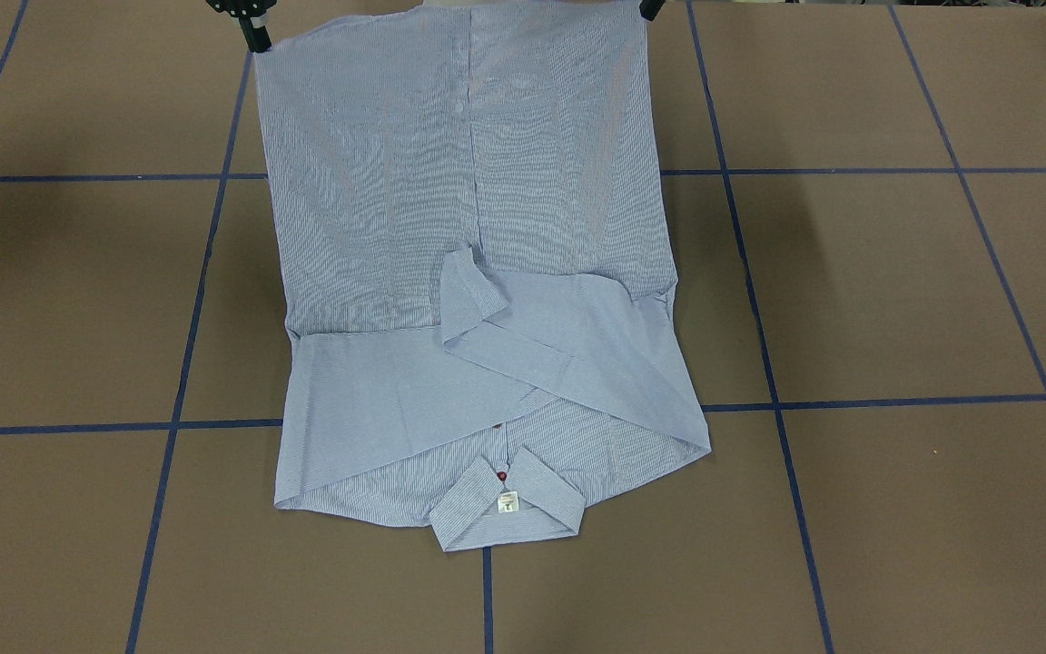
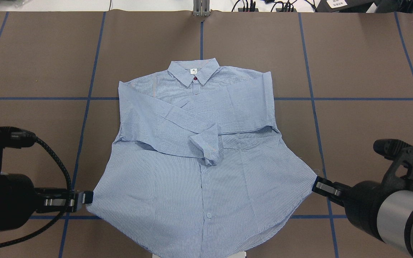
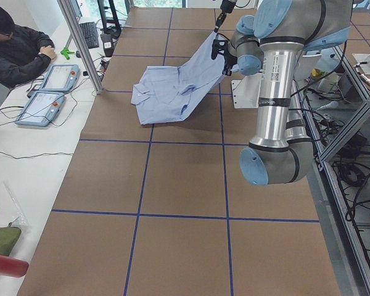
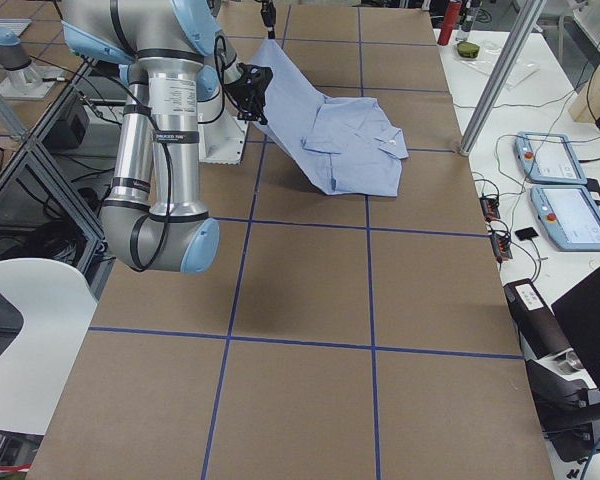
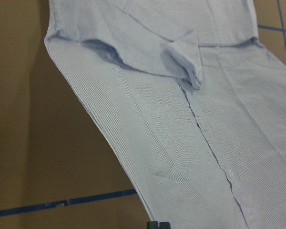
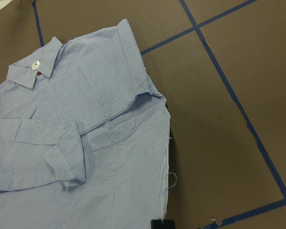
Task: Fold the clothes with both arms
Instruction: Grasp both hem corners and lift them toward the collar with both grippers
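Carrying the hem (image 2: 177, 248) toward the collar (image 2: 193, 71) at 12 o'clock calls for level, matched travel: left gripper (image 2: 85, 200) and right gripper (image 2: 317, 185) each pinch a bottom corner of the shirt (image 2: 199, 179), raised at 6 o'clock, collar end flat on the table (image 2: 357, 64).

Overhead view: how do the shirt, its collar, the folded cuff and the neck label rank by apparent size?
1. shirt
2. collar and folded cuff, too alike to rank
3. neck label
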Tool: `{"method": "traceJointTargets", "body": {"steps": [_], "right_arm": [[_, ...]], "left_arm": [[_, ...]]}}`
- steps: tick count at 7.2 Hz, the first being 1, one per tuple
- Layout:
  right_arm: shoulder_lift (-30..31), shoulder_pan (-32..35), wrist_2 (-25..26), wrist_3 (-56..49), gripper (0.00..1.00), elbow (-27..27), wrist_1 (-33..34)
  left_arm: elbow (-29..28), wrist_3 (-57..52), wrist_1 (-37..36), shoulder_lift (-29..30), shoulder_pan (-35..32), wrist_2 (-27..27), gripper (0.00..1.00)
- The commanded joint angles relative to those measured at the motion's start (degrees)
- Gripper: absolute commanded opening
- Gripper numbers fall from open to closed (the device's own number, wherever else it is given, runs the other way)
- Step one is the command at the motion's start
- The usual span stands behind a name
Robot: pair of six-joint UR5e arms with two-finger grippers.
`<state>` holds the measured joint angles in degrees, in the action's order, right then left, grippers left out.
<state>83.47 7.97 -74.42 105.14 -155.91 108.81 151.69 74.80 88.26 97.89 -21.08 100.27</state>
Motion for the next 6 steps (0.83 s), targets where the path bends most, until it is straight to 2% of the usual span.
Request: {"method": "traceJointTargets", "body": {"steps": [1, 2, 4, 5, 6], "right_arm": [[-11.2, 7.6, -2.7, -7.7, 0.00, 8.3, 2.4], [-14.4, 11.6, -3.7, -10.5, 0.00, 12.1, 2.4], [-17.8, 21.3, -9.1, -17.6, 0.00, 20.4, 1.5], [-19.5, 24.9, -9.9, -19.2, 0.00, 25.3, -0.9], [-19.7, 28.4, -12.0, -20.1, 0.00, 31.4, -7.2]], "left_arm": [[-7.5, -4.3, -4.3, 7.5, -6.2, 1.9, 0.00], [-13.6, -8.0, -4.3, 11.0, -9.9, 1.9, 0.00], [-22.9, -14.5, -3.8, 13.9, -15.5, 1.7, 0.00], [-25.7, -16.9, -3.8, 14.9, -17.7, 1.7, 0.00], [-28.6, -17.3, -2.8, 15.3, -19.0, 1.4, 0.00]]}}
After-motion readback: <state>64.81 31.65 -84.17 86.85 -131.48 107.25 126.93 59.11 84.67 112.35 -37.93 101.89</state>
